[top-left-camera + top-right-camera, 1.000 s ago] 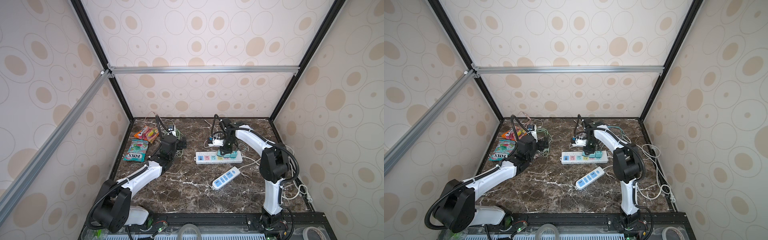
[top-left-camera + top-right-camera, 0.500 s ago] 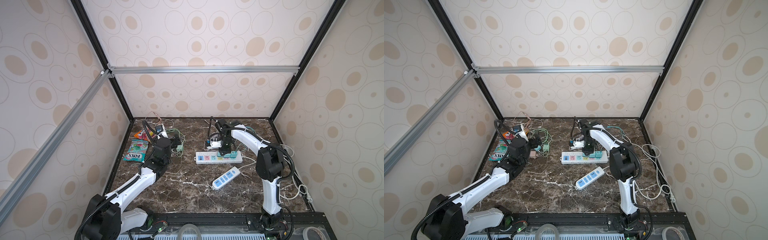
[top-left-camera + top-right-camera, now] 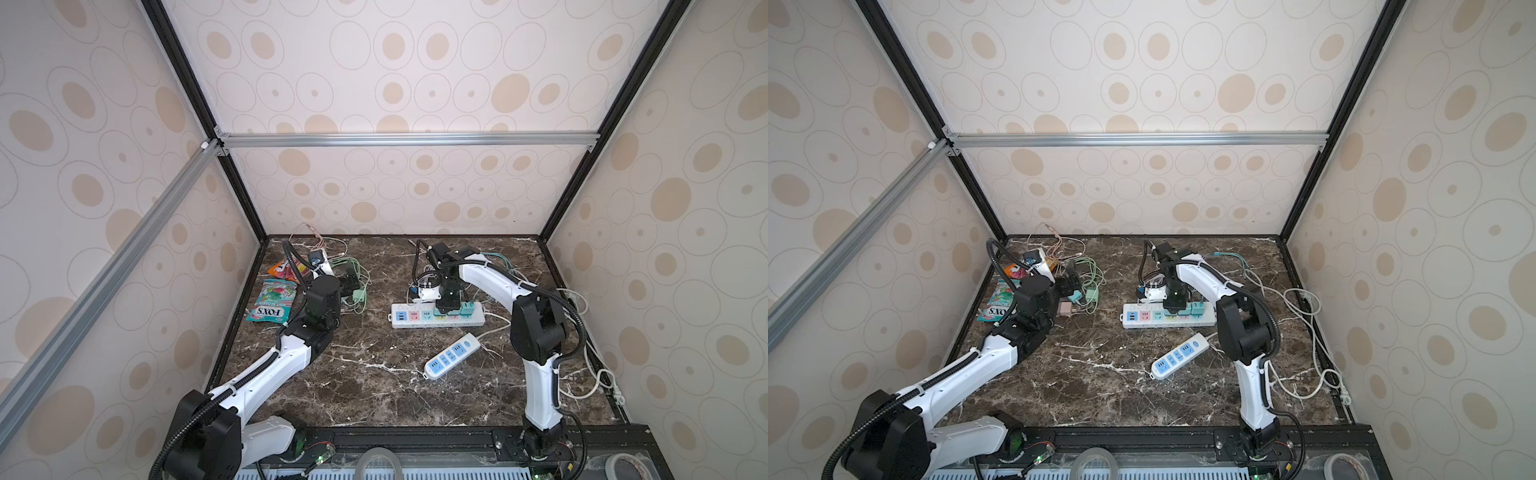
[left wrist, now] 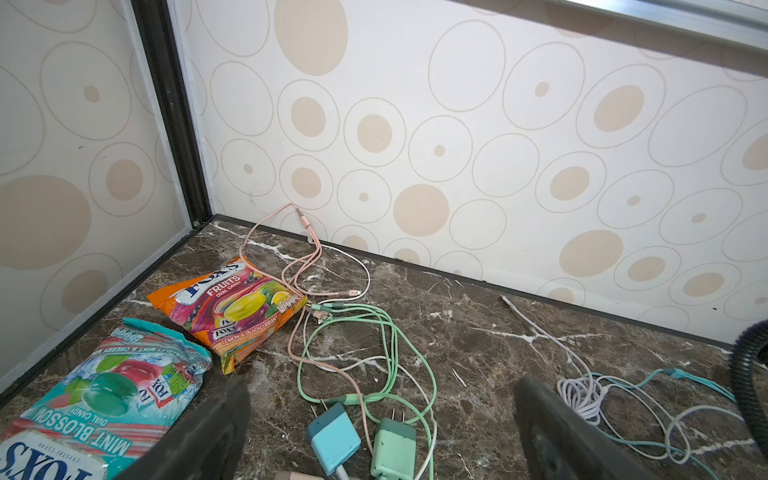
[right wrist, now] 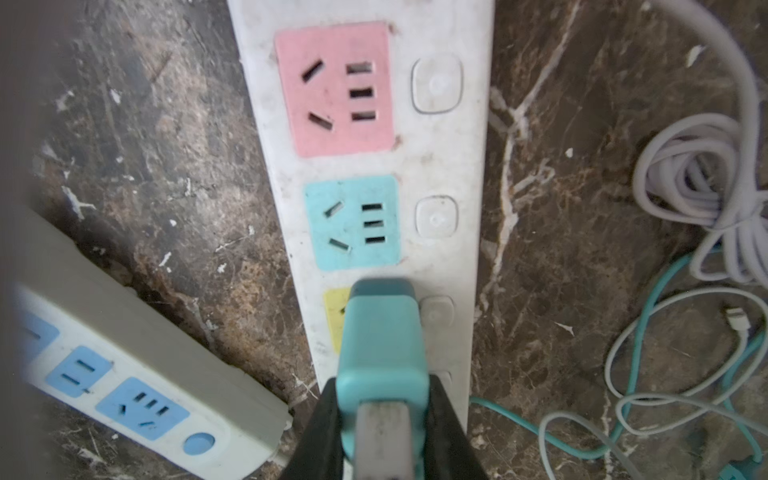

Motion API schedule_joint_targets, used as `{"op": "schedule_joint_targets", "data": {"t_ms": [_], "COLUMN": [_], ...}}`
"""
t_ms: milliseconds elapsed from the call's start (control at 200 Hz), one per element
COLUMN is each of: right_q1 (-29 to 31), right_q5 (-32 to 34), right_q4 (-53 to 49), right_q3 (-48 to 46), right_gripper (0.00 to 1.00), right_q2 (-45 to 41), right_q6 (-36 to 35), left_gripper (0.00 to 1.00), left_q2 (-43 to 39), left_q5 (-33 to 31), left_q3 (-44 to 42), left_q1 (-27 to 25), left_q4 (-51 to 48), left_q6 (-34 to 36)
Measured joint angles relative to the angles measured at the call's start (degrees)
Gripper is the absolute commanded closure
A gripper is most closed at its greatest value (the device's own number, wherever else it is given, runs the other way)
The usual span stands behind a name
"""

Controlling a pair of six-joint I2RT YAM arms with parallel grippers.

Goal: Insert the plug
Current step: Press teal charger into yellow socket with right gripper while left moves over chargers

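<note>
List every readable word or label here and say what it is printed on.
"FOX'S FRUITS OVAL CANDY": on the orange candy bag.
"LEMON & BLACKCURRANT": on the same bag.
"FOX'S MINT BLOSSOM OVAL CANDY": on the teal candy bag.
Smaller print on both bags is too blurred to read.

A lab robot booth is showing. There, wall panels (image 3: 415, 62) and aluminium framing (image 3: 407, 139) are enclosing a marble tabletop (image 3: 374, 395).

We count 2 white plastic power strips, a long strip with coloured sockets (image 3: 438, 324) and a short strip with blue sockets (image 3: 451, 356); 2 foil candy bags, orange bag (image 4: 232, 307) and teal bag (image 4: 112, 395); 3 loose boxy chargers, blue charger (image 4: 333, 438), green charger (image 4: 392, 449), pink charger (image 3: 1065, 309); and 2 plugs, a teal plastic plug (image 5: 382, 345) and its teal twin (image 3: 467, 308).
</note>
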Motion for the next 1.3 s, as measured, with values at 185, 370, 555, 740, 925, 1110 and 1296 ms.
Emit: {"op": "schedule_joint_targets", "data": {"t_ms": [185,370,555,740,925,1110,1296], "right_q1": [0.1,0.2,0.2,0.5,0.7,0.7,0.7], "right_q5": [0.0,-0.2,0.1,0.9,1.6,1.3,-0.5], "right_q4": [1.7,6.2,8.7,6.7,5.4,3.2,1.2], "right_q3": [-1.9,-7.1,-9.2,-7.1,-5.8,-3.5,-2.3], "right_gripper": [1.0,1.0,1.0,1.0,0.96,0.71,0.37], "right_q2": [-1.2,-4.6,-5.7,-4.3,-3.5,-2.3,-1.9], "right_q6": [-1.0,-2.9,-3.6,-3.4,-2.8,-1.1,1.8], "left_gripper": [0.02,0.02,0.02,0.02,0.02,0.02,0.02], "left_q2": [0.0,0.0,0.1,0.4,0.5,1.0,2.2], "left_q5": [0.0,0.0,0.2,0.7,1.1,2.6,2.6], "left_q3": [0.0,0.0,0.0,0.0,0.0,0.0,0.0], "left_q1": [0.0,0.0,0.0,0.1,0.2,0.2,0.2], "left_q4": [-0.3,-0.5,-0.5,-0.8,-1.3,-1.4,-2.3], "left_q6": [0.0,0.0,0.0,0.0,0.0,0.3,0.5]}}
